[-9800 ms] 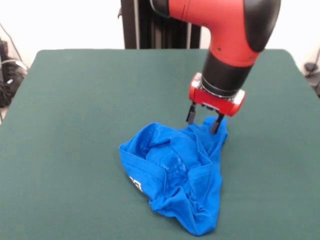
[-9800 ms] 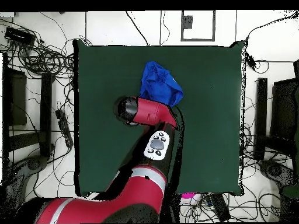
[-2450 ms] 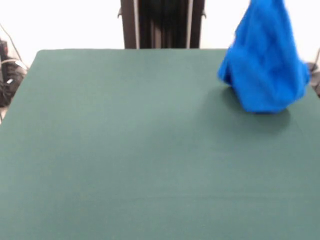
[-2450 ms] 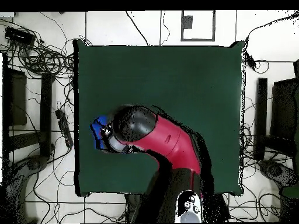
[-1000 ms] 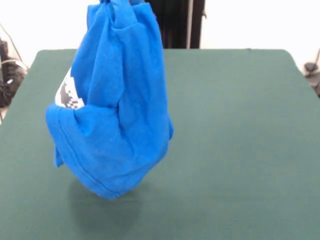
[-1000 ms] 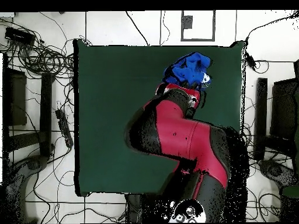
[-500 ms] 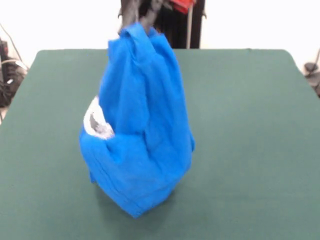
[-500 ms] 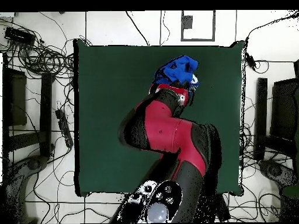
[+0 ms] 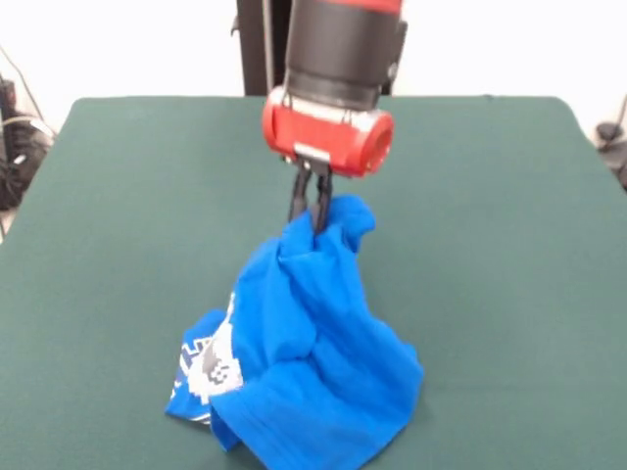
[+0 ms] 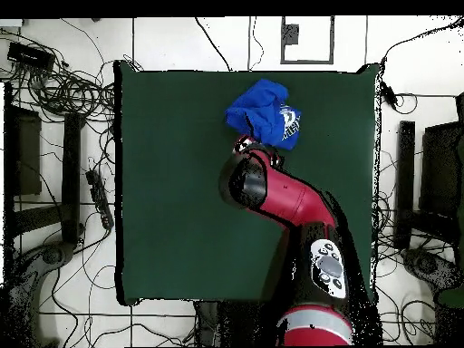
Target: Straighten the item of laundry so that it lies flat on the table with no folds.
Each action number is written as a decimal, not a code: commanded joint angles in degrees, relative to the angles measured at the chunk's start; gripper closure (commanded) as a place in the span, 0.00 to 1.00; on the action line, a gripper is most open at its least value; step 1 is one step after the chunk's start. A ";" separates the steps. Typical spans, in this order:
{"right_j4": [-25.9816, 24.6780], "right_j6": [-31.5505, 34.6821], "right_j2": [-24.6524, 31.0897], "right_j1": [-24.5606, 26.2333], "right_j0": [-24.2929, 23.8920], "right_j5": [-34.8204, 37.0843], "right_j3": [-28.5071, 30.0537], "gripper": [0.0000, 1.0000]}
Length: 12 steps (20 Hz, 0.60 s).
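Observation:
The item of laundry [image 9: 304,362] is a bright blue T-shirt, bunched and draped in a heap on the dark green table [image 9: 509,294]. Its top corner is pinched up while its lower part rests on the table near the front edge. A white-grey pixel print [image 9: 217,364] shows on its left side. My gripper [image 9: 312,217] is shut on the shirt's raised top fold, straight above the heap. In the overhead view the shirt [image 10: 263,113] lies near the table's far edge, with my gripper hidden under the red arm [image 10: 272,186] just below it.
Cables and black equipment [image 10: 54,91] crowd the floor around the table [image 10: 172,217] in the overhead view. The arm's black pedestal column [image 9: 257,44] stands behind the table's far edge in the front view.
The shirt hung in the air half a second ago; the gripper has come down and the shirt's lower part now rests crumpled on the table.

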 commanded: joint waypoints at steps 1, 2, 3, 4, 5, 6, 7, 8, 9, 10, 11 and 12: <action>10.66 20.67 11.66 -0.63 5.19 19.93 9.53 1.00; 11.77 22.23 10.46 -1.12 6.38 22.95 9.45 1.00; 12.56 23.49 9.60 -1.70 7.18 25.97 9.32 1.00; 13.35 24.75 8.74 -2.28 7.98 29.00 9.19 1.00; 13.84 25.68 7.88 -2.77 8.76 31.00 9.22 1.00; 14.25 26.39 7.27 -3.27 9.38 32.97 9.26 1.00; 14.66 26.83 6.91 -3.97 9.67 34.89 9.41 1.00; 14.85 27.35 6.31 -4.60 10.08 36.37 9.42 1.00; 14.85 28.00 5.21 -5.08 11.21 37.69 9.29 1.00; 14.94 28.83 4.63 -5.76 12.13 38.71 9.49 1.00; 14.96 29.46 4.06 -6.26 12.57 40.13 9.37 1.00; 14.91 30.26 3.60 -6.67 13.43 41.02 9.23 1.00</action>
